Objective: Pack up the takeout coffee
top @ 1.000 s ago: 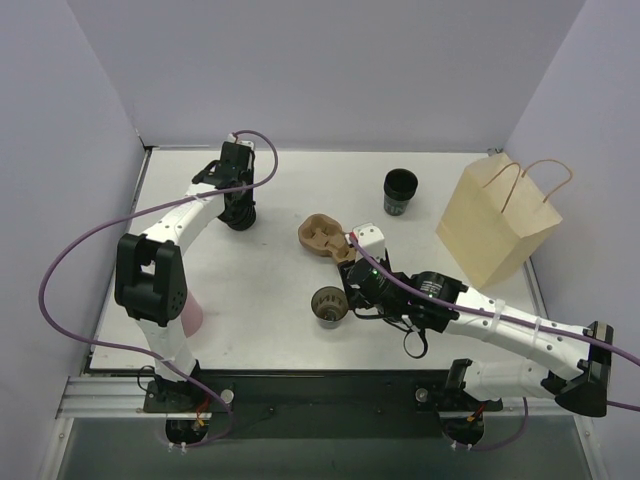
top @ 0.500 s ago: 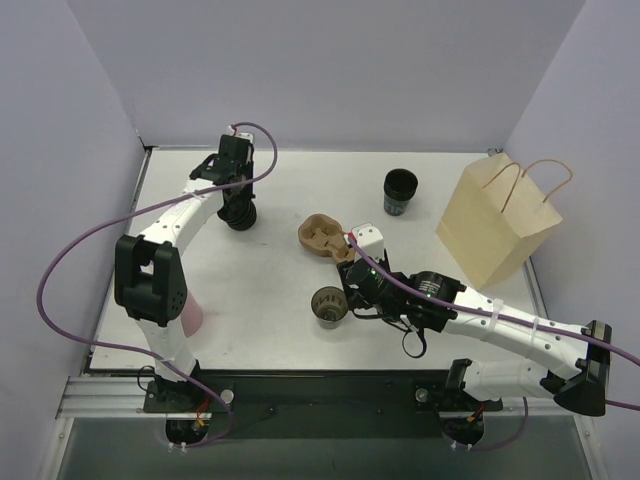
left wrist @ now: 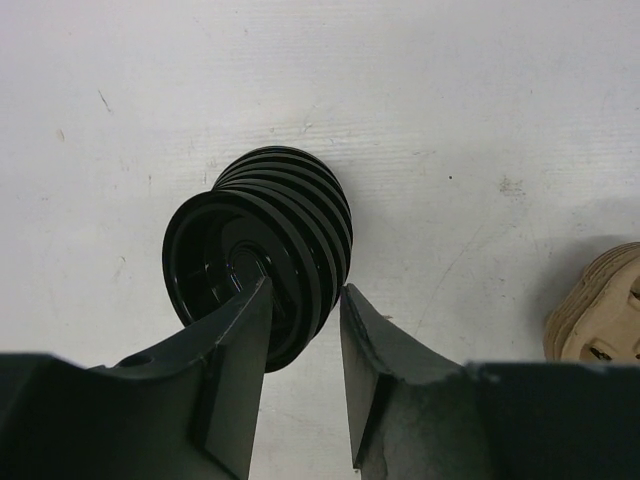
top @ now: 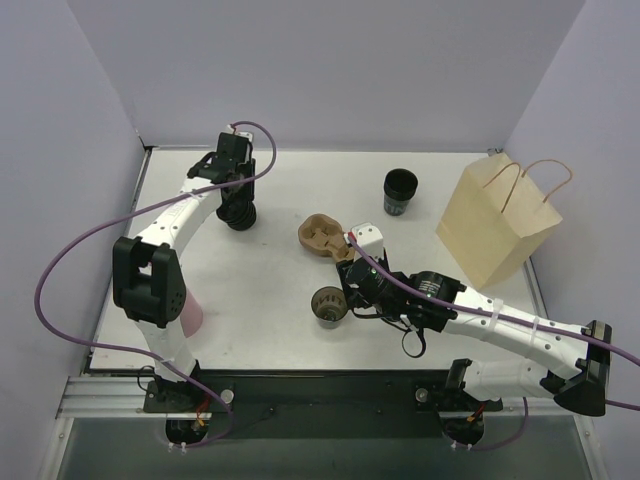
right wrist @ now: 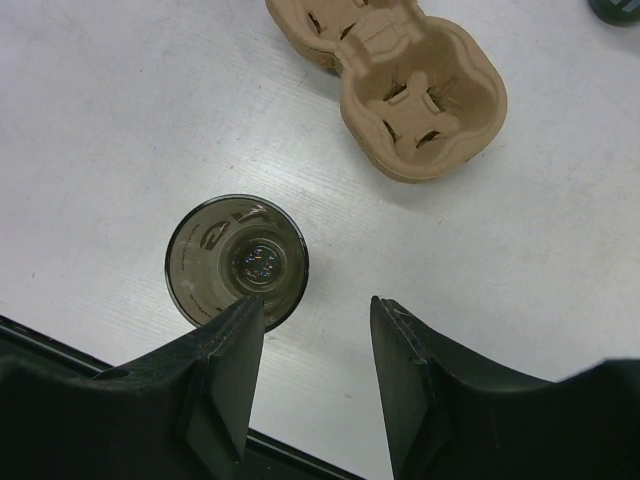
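A single small dark cup (top: 327, 304) stands open on the white table, with no lid on it; in the right wrist view it (right wrist: 236, 260) sits just left of the finger gap. My right gripper (top: 343, 293) (right wrist: 315, 310) is open and empty above it, its left finger over the cup's rim. The brown pulp carrier (top: 322, 236) (right wrist: 400, 70) lies just beyond, its wells empty. My left gripper (top: 238, 203) (left wrist: 305, 300) is narrowly open over the stack of loose black lids (top: 240, 216) (left wrist: 290, 210). The stack's near rim lies between the fingers, with a sliver of table showing beside the right finger.
A taller stack of lidless black cups (top: 400, 190) stands at the back. A tan paper bag with handles (top: 495, 225) stands upright at the right. A pink object (top: 190, 315) sits by the left arm's base. Purple walls close in the table.
My left gripper has shifted slightly toward the back over the lid stack. The right arm, cup and carrier have not moved.
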Motion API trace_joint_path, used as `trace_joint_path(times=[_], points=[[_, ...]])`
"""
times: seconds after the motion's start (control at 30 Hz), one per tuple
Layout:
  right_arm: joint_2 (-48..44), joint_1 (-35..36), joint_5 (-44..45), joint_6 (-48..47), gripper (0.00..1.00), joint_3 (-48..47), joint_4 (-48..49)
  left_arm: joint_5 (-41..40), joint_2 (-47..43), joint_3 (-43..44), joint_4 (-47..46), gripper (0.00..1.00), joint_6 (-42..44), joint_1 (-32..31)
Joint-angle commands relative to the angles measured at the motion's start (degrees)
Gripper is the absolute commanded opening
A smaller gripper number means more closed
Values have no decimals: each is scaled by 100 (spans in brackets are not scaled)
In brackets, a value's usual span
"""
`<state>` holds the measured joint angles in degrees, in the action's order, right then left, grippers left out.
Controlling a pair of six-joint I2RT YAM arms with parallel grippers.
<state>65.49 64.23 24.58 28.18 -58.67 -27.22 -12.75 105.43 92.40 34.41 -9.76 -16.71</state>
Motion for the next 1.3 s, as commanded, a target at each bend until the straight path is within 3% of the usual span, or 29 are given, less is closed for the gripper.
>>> trace_joint_path(times=[0.0,0.83,1.27], points=[[-45,29,65,-94,47,-206,42,264,-49,199,-13,46,44,89],[-221,20,144,-164,47,-153,42,520,259,59,-102,45,-8,229],[-353,29,170,-164,47,-135,42,528,110,94,-31,23,0,221]])
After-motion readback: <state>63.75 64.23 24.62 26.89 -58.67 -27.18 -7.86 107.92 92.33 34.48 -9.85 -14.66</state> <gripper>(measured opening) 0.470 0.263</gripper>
